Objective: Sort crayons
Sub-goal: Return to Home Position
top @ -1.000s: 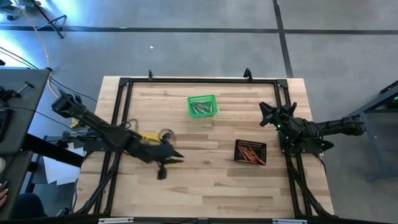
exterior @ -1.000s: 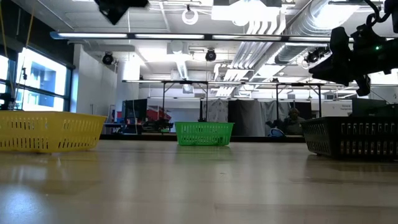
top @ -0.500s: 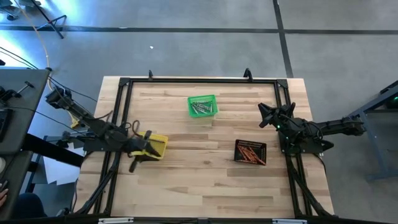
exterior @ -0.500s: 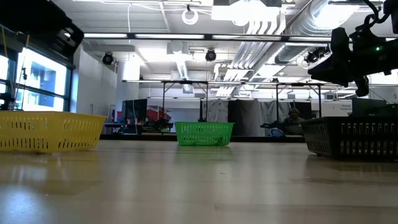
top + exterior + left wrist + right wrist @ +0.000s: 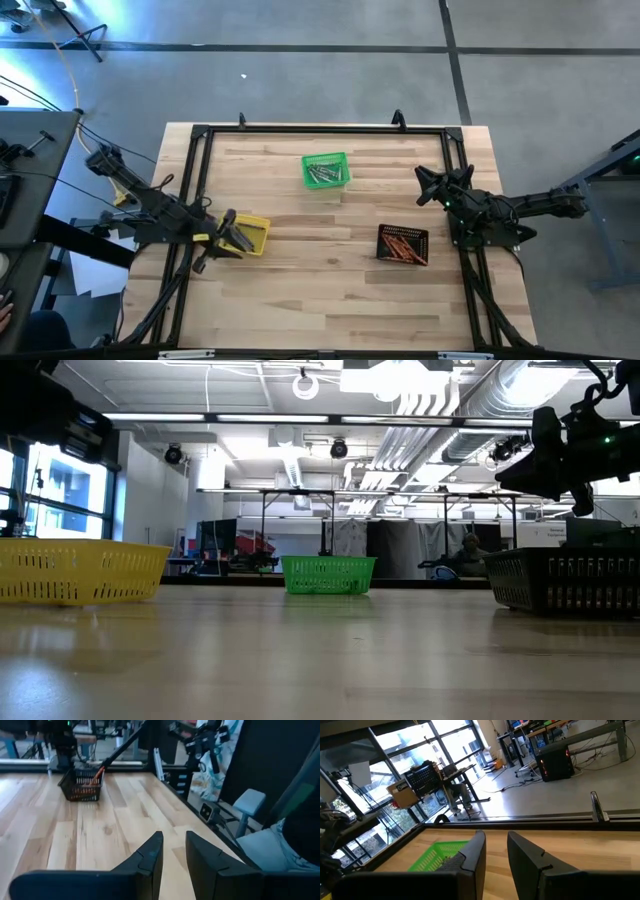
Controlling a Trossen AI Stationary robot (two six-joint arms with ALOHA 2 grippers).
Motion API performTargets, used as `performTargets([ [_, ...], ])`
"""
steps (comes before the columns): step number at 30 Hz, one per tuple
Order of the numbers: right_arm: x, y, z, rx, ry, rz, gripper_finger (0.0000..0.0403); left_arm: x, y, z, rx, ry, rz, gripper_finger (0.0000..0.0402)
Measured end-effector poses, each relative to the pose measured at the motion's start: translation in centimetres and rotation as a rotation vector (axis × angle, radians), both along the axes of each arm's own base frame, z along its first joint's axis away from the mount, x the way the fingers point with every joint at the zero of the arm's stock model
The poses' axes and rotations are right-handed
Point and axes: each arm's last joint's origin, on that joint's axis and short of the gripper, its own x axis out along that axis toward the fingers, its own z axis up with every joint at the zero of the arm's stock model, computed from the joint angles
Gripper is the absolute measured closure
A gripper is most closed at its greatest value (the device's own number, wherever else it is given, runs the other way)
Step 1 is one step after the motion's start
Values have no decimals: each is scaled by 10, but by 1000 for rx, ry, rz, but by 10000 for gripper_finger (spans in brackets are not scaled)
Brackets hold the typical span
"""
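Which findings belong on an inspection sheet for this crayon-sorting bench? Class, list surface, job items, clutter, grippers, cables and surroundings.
Surface: wooden table, black frame at its edges.
Job's things: grey crayons in green basket; orange-red crayons in black basket; dark crayons in yellow basket.
Clutter: nothing seen.
Grippers: left gripper beside yellow basket, empty, narrow gap; right gripper at table's right edge, empty, narrow gap.
Cables: along left arm.
Surroundings: workshop benches, windows.

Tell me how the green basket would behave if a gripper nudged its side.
The green basket looks like thin open mesh, so it is probably light and would slide on the smooth table rather than resist. It sits low and wide, so tipping seems unlikely. The grey crayons lie loose inside and may shift.
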Motion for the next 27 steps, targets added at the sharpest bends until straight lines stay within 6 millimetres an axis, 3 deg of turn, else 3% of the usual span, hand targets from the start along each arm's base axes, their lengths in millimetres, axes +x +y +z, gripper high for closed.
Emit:
performTargets([
  [14, 0, 0, 0, 0, 4, 0, 328, -15, 8, -11, 28, -153, -60, 332],
  [27, 0, 0, -1, -1, 6, -1, 328, -21, 9, -8, 75, -231, -152, 332],
])
